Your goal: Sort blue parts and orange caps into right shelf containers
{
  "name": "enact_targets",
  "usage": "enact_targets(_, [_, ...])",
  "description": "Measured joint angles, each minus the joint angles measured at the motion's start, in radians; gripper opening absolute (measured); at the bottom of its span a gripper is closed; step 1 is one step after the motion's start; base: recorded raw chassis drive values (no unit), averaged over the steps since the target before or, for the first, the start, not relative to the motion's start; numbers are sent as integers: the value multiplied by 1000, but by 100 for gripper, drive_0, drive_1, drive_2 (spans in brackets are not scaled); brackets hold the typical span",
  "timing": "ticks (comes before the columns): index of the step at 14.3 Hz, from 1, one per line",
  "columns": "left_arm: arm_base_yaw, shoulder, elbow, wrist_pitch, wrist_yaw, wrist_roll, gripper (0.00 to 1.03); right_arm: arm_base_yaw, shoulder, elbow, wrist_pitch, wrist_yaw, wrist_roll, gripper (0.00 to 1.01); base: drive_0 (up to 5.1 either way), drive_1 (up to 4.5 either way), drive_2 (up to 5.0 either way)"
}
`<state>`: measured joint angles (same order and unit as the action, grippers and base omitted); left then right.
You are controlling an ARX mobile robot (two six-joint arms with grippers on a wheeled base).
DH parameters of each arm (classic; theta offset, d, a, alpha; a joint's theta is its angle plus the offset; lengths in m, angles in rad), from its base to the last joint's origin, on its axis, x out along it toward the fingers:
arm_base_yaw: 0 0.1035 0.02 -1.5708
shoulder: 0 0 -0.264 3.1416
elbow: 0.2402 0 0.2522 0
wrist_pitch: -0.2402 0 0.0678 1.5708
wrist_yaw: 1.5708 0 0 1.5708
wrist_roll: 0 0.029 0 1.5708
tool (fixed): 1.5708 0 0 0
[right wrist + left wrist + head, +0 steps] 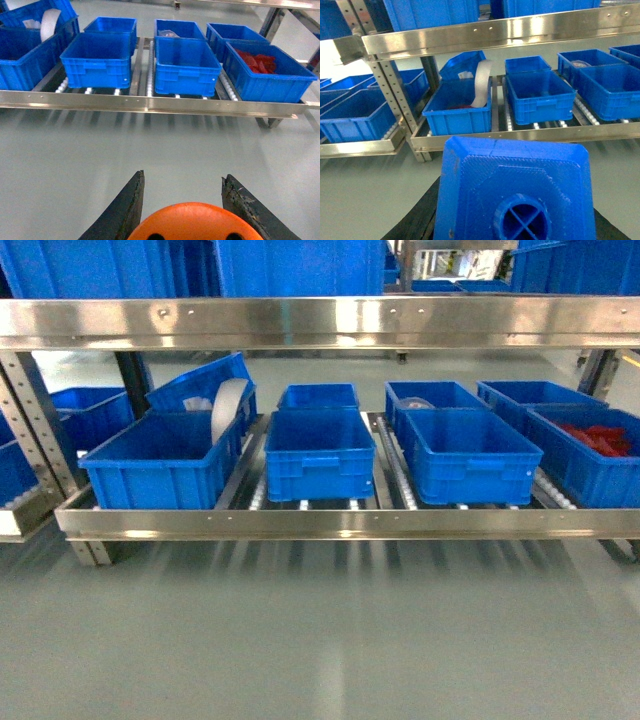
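Steel shelf (330,523) w/ crates ahead, left gripper (515,220) pinching blue part (515,195), right gripper (182,205) clamping orange cap (192,222)

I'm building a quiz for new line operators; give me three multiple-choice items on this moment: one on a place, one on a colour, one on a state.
1. Where does the crate with red items sit on the shelf?
A far right
B far left
C centre

2. What colour is the cap between the right gripper fingers?
A green
B orange
C white

3. What is the left gripper holding?
A nothing
B a white roll
C a blue part

Answers: 1 A, the head view shows it at the right end. 2 B, the right wrist view shows an orange dome. 3 C, it fills the left wrist view.
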<state>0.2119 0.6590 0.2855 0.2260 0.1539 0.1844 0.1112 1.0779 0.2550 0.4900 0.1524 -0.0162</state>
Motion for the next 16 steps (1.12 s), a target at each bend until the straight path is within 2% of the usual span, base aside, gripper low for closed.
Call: enact_targets(16, [-1,0,0,0,0,0,45,0,0,0,0,0,0,41,-15,-15,-15])
